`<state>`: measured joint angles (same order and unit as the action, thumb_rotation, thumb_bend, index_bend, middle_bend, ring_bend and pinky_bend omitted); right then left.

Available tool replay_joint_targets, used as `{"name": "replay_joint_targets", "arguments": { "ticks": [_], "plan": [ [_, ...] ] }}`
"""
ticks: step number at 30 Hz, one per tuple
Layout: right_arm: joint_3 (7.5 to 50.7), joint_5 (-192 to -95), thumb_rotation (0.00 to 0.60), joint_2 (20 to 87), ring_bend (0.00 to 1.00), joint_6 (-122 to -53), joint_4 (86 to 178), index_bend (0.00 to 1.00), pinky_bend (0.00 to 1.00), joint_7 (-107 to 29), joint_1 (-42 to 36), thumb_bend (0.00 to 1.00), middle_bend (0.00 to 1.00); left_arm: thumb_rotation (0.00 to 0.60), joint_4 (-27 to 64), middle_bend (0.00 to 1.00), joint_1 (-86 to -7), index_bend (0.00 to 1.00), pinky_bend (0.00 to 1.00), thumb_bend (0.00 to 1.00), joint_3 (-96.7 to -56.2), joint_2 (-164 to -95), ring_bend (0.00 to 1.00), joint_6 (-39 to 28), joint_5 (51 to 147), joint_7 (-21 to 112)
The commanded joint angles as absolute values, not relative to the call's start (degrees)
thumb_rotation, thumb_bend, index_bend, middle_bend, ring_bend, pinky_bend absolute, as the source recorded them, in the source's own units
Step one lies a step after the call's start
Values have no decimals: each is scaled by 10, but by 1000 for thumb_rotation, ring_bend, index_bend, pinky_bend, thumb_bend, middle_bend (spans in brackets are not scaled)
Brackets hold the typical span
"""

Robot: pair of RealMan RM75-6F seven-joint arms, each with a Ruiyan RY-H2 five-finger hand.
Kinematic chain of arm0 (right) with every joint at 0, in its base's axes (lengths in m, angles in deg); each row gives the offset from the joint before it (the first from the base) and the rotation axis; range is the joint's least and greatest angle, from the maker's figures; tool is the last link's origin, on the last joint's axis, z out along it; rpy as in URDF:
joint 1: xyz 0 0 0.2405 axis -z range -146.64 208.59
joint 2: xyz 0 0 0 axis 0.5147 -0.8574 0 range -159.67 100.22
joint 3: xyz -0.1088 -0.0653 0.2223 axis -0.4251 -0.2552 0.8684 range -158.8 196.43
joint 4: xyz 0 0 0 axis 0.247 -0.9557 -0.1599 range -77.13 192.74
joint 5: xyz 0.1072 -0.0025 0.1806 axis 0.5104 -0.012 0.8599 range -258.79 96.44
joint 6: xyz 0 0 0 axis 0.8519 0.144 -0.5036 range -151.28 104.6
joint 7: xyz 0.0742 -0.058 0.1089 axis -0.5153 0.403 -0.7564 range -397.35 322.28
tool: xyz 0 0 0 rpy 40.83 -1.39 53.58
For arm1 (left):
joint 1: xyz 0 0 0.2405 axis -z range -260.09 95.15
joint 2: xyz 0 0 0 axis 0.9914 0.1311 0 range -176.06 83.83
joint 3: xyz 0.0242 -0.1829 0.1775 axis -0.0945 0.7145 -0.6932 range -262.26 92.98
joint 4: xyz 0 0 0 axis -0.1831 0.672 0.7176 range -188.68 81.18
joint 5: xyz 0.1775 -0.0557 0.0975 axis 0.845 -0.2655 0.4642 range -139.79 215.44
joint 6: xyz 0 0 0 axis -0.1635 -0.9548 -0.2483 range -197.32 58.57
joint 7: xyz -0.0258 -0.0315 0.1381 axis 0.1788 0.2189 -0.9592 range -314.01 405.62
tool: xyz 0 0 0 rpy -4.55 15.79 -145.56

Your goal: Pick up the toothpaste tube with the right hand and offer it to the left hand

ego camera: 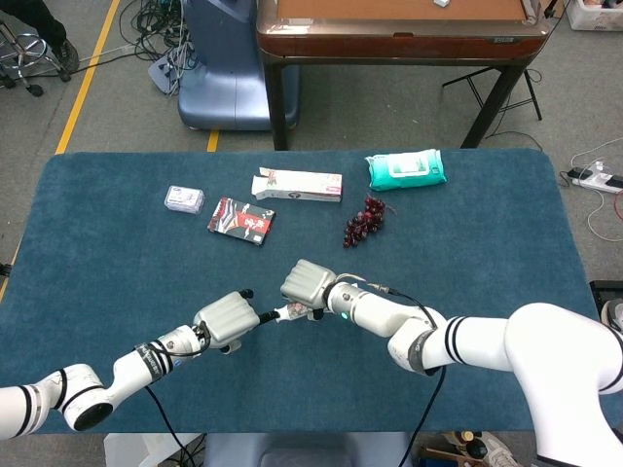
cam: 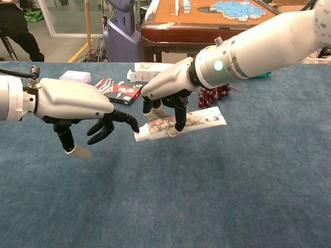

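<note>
My right hand grips a white toothpaste tube with a flowery print, lifted off the blue table and lying roughly level, its capped end pointing toward my left hand. My left hand hovers just left of it with fingers spread and curved; one dark fingertip reaches the tube's cap end, touching it or nearly so. In the head view the tube's cap end peeks out between the two hands.
At the back of the table lie a white packet, a red and black packet, a long white box, dark grapes and a teal wipes pack. A wooden table stands beyond.
</note>
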<state>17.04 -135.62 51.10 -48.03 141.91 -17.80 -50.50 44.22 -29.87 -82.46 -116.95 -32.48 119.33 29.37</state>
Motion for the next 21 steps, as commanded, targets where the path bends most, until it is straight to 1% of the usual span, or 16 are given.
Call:
{"name": "replay_joint_targets", "arguments": {
  "ticks": [1, 21],
  "plan": [
    [170, -1359, 600, 510, 763, -481, 1419, 844, 648, -181, -504, 1000, 770, 600, 439, 619, -298, 159, 182, 246, -828, -1171, 537, -323, 1194, 289],
    [188, -1403, 600, 507, 793, -485, 1423, 925, 648, -219, -485, 1000, 810, 600, 426, 618, -290, 194, 182, 246, -839, -1184, 537, -321, 1177, 267]
  ]
}}
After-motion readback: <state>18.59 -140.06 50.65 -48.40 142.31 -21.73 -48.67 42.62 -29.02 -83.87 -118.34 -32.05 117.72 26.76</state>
